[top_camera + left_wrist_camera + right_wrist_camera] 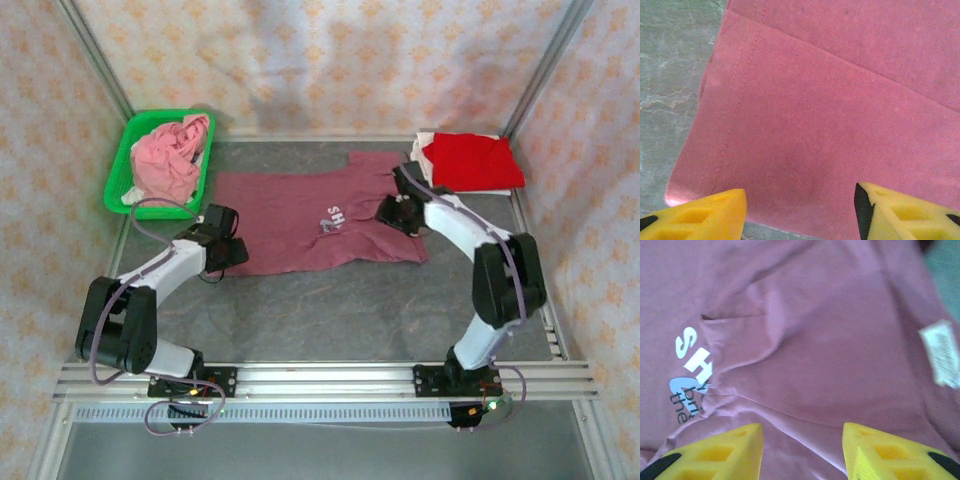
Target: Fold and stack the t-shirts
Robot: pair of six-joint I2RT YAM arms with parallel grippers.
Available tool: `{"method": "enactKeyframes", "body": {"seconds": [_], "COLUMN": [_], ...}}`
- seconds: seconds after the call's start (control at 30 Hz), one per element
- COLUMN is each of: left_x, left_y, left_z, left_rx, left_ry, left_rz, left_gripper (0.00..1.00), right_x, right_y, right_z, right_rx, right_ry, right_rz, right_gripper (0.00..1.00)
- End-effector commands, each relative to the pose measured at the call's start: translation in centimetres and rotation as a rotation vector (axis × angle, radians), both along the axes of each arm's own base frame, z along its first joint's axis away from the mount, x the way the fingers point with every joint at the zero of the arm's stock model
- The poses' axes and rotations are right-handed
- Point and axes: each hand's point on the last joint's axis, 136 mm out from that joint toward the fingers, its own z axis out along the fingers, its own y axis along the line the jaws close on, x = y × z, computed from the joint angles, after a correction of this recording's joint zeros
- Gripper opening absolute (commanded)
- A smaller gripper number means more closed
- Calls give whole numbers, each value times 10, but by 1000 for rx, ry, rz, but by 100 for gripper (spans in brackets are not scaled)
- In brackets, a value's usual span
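Nearest us, the left gripper (800,207) hovers over the hemmed edge of the maroon t-shirt (300,215), its yellow fingers (705,215) parted with nothing between them. Across the table (330,310), we find the right gripper (802,442) above the shirt's collar end, beside the pale "SH" print (692,352); its fingers are also spread and grip no cloth. The shirt lies partly folded at mid-table. Farther back on the right, a folded red t-shirt (470,160) tops a white t-shirt (426,148). At the far left, a pink t-shirt (170,160) is heaped in the green basket (150,117).
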Motion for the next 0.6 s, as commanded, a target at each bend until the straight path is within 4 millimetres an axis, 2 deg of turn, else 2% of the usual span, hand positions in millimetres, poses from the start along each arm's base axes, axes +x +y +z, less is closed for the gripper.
{"method": "enactKeyframes", "body": {"seconds": [0.0,0.1,0.3,0.4,0.57], "left_x": [16,14,-9,-22,-36], "left_y": [-4,2,21,28,44], "left_z": [1,-12,-43,-45,-36], "left_rx": [-24,-22,-107,-108,-68], "left_ry": [-13,37,126,145,152], "left_rz": [2,39,179,210,230], "left_gripper": [59,59,59,59,59], "right_x": [-8,-15,-10,-18,-44], "right_y": [3,-9,-26,-33,-59], "right_z": [-8,-29,-62,-74,-83], "right_rx": [89,83,67,64,69], "right_ry": [-16,33,70,114,145], "right_rz": [-59,-87,-143,-171,-253], "right_gripper": [44,41,39,38,38]}}
